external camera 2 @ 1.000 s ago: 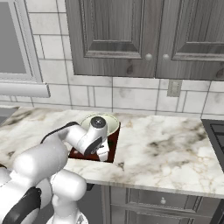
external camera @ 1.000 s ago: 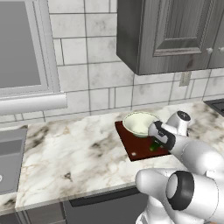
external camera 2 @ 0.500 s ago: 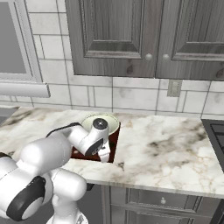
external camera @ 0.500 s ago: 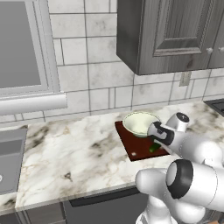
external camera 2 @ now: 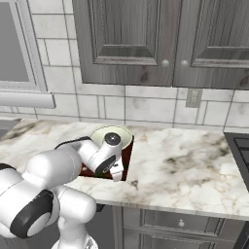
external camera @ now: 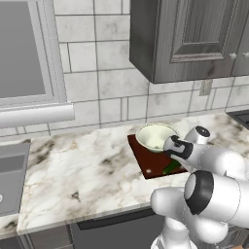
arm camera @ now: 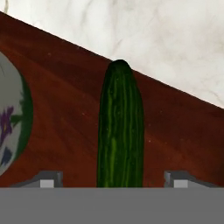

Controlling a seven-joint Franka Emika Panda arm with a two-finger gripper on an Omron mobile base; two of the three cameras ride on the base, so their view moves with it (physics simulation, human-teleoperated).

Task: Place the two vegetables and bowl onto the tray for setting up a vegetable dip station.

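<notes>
Lying flat on the dark reddish-brown tray (arm camera: pixel 65 109), a dark green cucumber (arm camera: pixel 120 131) runs straight up the middle of the hand view, its rounded tip pointing to 12 o'clock and stopping just short of the tray's far edge. The gripper (arm camera: pixel 113 179) sits at 6 o'clock, its two finger tips (arm camera: pixel 48 180) standing wide apart, one at 7 o'clock and one at 5 o'clock of the cucumber's near end. There is clear tray showing between each tip and the cucumber, so the open hand straddles the vegetable and has hold of nothing. At 9 o'clock of the cucumber, the rim of the pale bowl (arm camera: pixel 11 113) curves into view, with a faint purple and blue flower pattern on it; it also rests on the tray, near the cucumber but apart from it. Beyond the tray, toward 12 and 1 o'clock, is the white marbled counter (arm camera: pixel 144 39).

In the left base view, the bowl (external camera: pixel 155 136) stands on the far half of the tray (external camera: pixel 146 158), and the cucumber (external camera: pixel 171 168) peeks out green at the tray's near right corner, just under the arm's wrist. In the right base view, the bowl (external camera 2: pixel 113 133) shows behind the wrist, on the tray (external camera 2: pixel 127 155).
</notes>
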